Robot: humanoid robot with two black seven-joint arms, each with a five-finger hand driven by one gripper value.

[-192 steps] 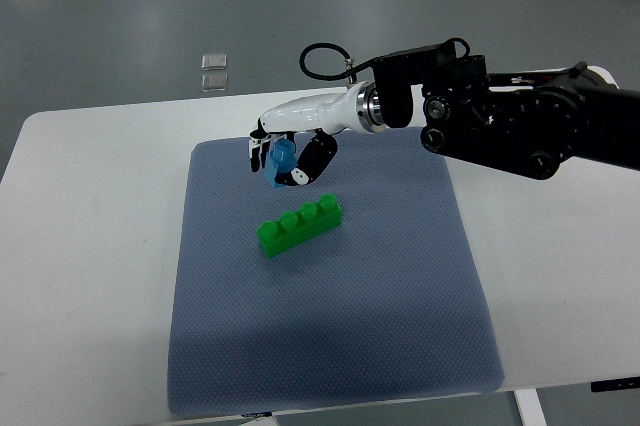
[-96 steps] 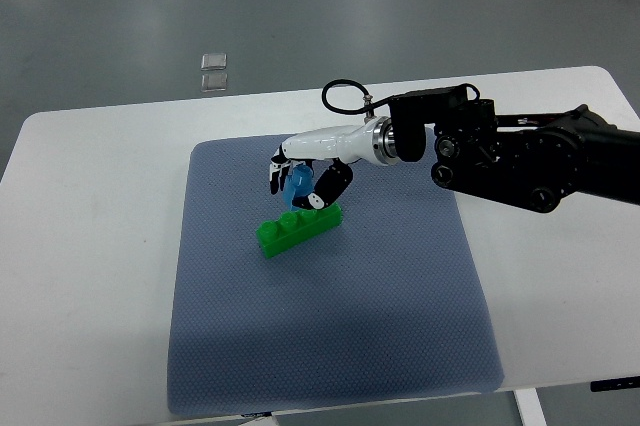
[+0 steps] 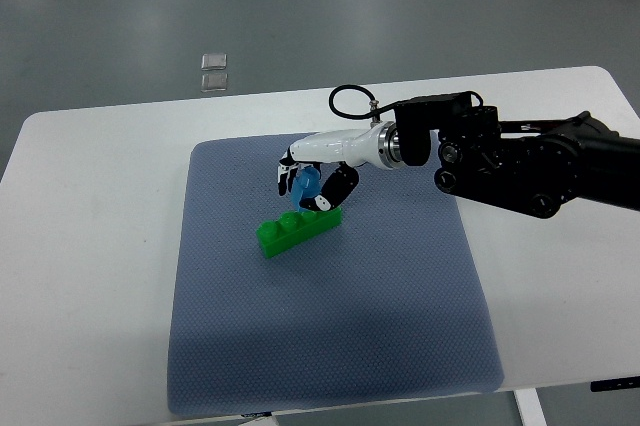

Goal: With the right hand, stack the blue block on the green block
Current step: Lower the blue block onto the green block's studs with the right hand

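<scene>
- A mat lies on the desk, taking up its middle.
- The long block lies on the mat's far half, left of centre (set at a slant).
- The robot hand, reaching in from the right, holds the small block just over the long block's right end.
- Two small tiles lie on the floor beyond the desk.

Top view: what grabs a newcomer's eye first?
The black right arm ending in a white-and-black right hand, reaching in from the right edge to mid-mat, fingers closed on a small blue plastic block. Just below it, a bright green studded plastic brick lies diagonally on the grey-blue textured mat, the blue block hovering at or barely above its studs. The mat covers the middle of a white table.
</scene>
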